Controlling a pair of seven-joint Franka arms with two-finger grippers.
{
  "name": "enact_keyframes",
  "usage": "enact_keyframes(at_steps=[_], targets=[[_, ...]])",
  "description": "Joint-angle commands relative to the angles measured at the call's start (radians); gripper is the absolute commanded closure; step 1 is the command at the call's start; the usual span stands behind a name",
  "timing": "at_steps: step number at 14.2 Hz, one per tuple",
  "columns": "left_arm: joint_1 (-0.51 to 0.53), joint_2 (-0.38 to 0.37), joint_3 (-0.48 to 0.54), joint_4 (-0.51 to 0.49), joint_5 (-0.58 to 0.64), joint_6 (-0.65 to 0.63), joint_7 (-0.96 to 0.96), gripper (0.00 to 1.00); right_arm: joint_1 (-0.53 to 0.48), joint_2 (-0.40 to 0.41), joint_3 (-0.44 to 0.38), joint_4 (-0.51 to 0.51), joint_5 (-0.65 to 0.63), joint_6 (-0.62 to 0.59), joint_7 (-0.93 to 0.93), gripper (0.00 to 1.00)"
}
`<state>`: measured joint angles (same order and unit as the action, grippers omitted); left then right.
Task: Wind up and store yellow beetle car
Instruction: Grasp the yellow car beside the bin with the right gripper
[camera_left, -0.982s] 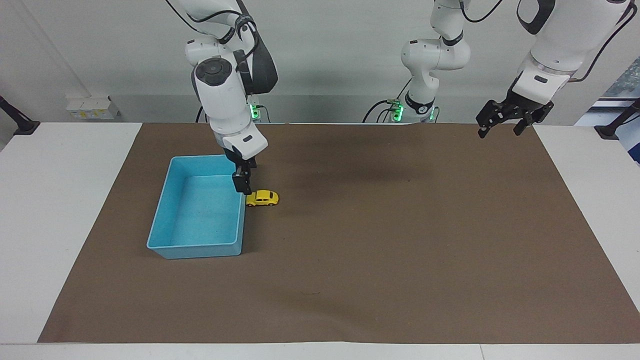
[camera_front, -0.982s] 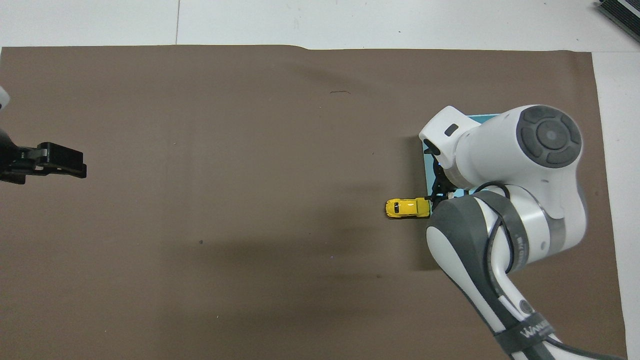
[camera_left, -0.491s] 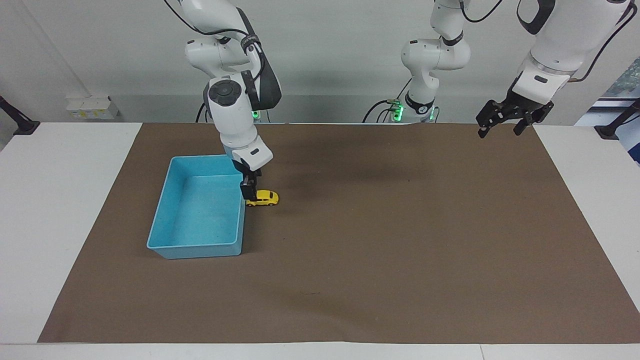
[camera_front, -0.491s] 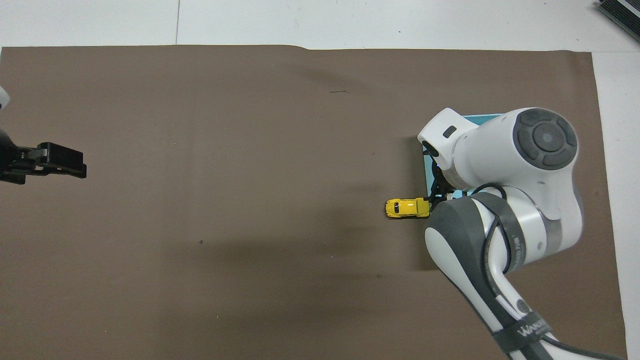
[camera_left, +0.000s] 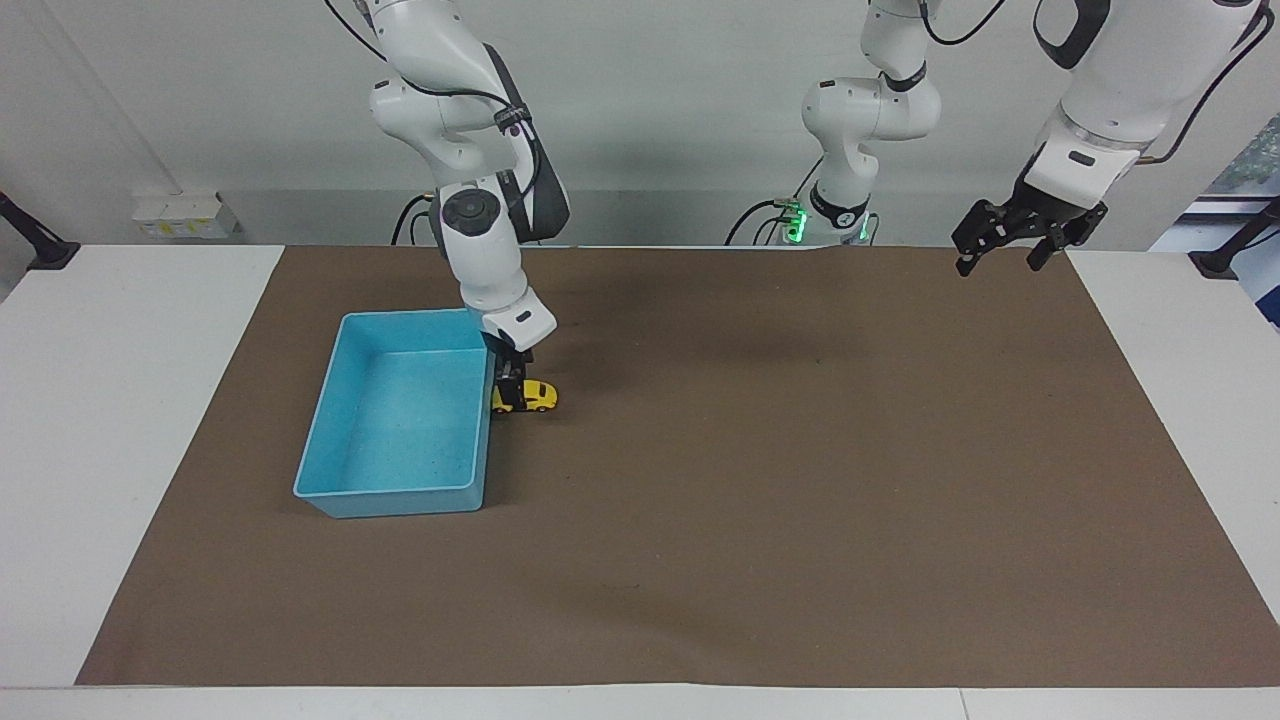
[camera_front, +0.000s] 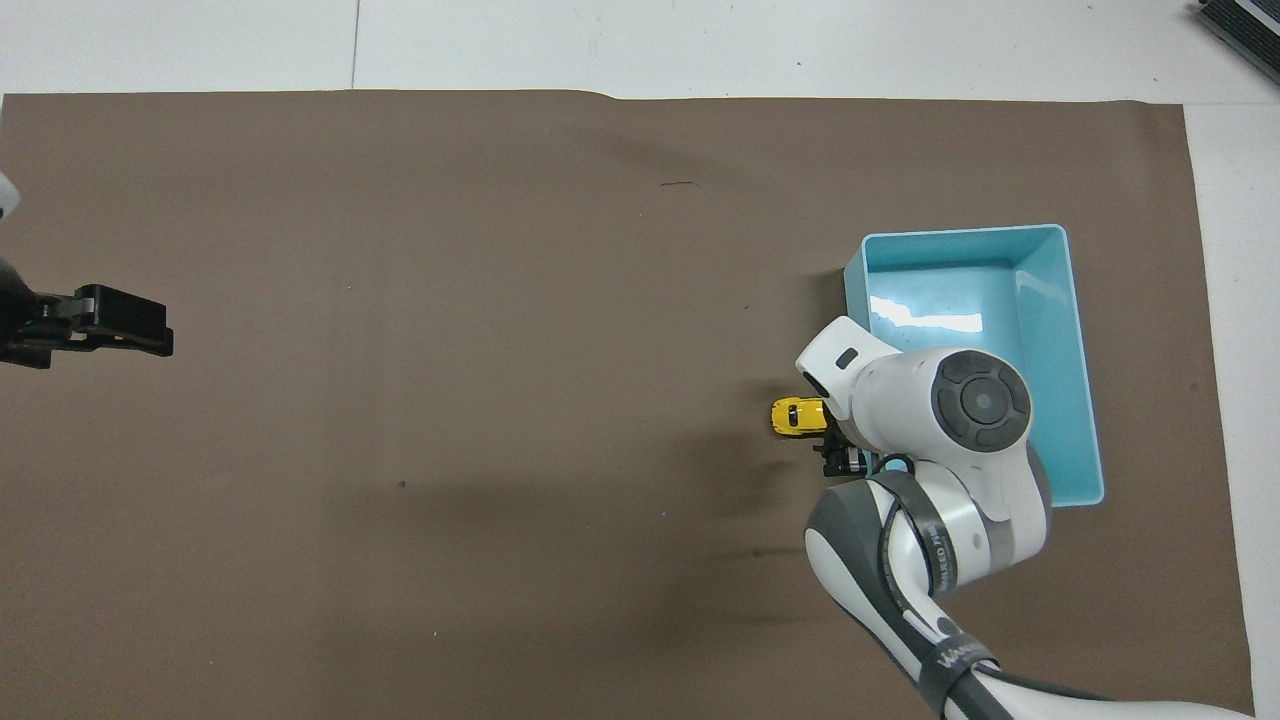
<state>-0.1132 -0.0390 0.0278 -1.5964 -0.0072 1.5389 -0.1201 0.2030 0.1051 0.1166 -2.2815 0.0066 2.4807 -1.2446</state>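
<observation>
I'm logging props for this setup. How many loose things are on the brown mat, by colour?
Yellow: 1, the yellow beetle car
Light blue: 1, the tray
Total: 2

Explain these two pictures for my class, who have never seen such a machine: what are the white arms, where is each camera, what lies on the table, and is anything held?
Two white robot arms stand at a table covered by a brown mat. One camera faces them; the other looks down from above. The right gripper is down at the yellow beetle car, which stands on the mat beside the light blue tray. Its jaws are open, so nothing is held. The left gripper waits open in the air over the mat's edge.
</observation>
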Motion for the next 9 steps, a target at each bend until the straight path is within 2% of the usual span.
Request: enact_keyframes(at_steps=[1, 2, 3, 4, 5, 6, 7, 9], targets=[[0.013, -0.009, -0.009, -0.005, -0.004, -0.009, -0.009, 0.0, 0.001, 0.025, -0.002, -0.026, -0.03, 0.061, 0.025, 0.06], [0.013, -0.009, -0.009, -0.005, -0.004, -0.009, -0.009, 0.0, 0.001, 0.025, -0.002, -0.026, -0.031, 0.06, 0.024, 0.18], [0.013, -0.009, -0.009, -0.005, -0.004, -0.009, -0.009, 0.0, 0.001, 0.025, -0.002, -0.026, -0.033, 0.057, 0.022, 0.25], [0.013, -0.009, -0.009, -0.007, -0.004, -0.009, -0.009, 0.0, 0.001, 0.025, -0.002, -0.026, -0.048, 0.053, 0.02, 0.41], [0.013, -0.01, -0.009, -0.005, -0.004, -0.009, -0.009, 0.0, 0.001, 0.025, -0.002, -0.026, -0.065, 0.049, 0.02, 0.68], [0.013, -0.01, -0.008, -0.005, -0.004, -0.009, -0.009, 0.0, 0.001, 0.025, -0.002, -0.026, -0.066, 0.047, 0.022, 0.86], [0.013, -0.01, -0.008, -0.005, -0.004, -0.009, -0.009, 0.0, 0.003, 0.03, -0.002, -0.018, -0.066, 0.049, 0.025, 0.98], [0.013, -0.009, -0.008, -0.005, -0.004, -0.008, -0.009, 0.0, 0.03, 0.041, -0.002, 0.023, -0.066, 0.047, 0.071, 1.0]])
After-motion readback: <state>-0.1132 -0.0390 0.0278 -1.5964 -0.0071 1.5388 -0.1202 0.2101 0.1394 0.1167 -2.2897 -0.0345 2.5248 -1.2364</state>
